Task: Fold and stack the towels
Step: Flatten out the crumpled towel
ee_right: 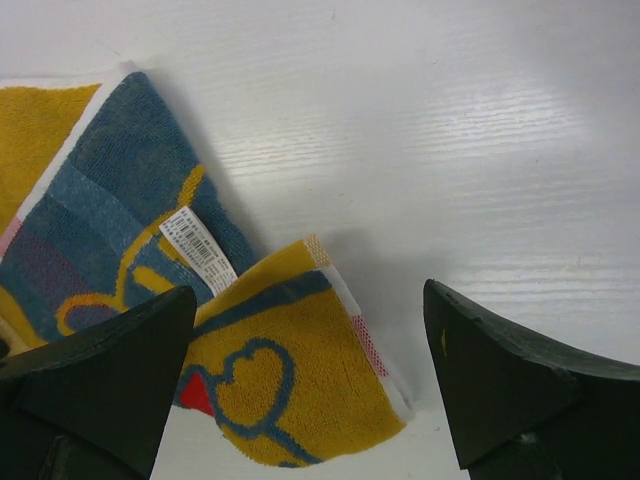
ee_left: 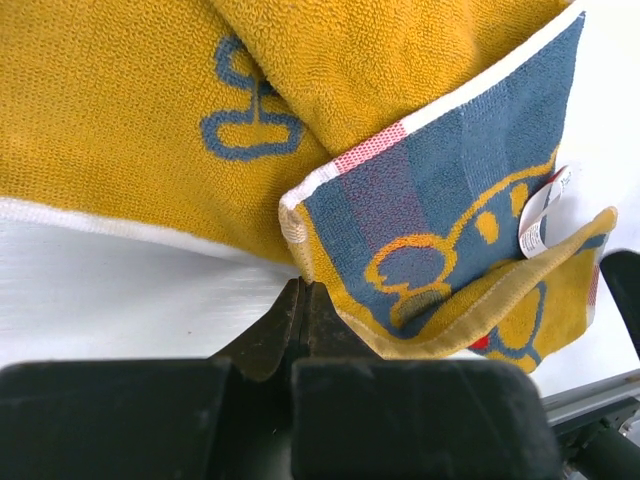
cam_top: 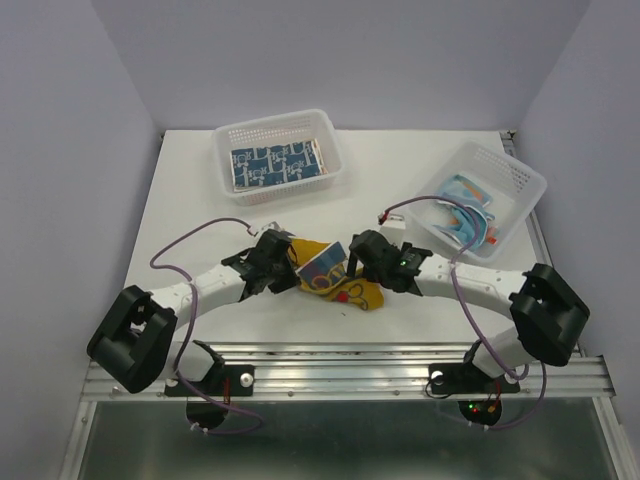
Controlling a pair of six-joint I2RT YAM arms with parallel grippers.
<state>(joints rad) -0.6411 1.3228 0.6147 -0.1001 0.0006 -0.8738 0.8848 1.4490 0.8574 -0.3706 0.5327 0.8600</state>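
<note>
A mustard-yellow towel with blue outline drawings and a blue reverse side lies crumpled at the table's near middle, partly folded over itself. My left gripper is shut, its tips pinching the towel's white-edged corner in the left wrist view. My right gripper is open and empty, its two fingers straddling the towel's other folded corner just above the table. A navy patterned towel lies flat in the back-left basket. Light blue towels with orange spots are bunched in the right basket.
A white perforated basket stands at the back left, another white basket at the right, set at an angle. A white care label sticks out of the yellow towel. Purple cables loop beside both arms. The metal rail runs along the near edge.
</note>
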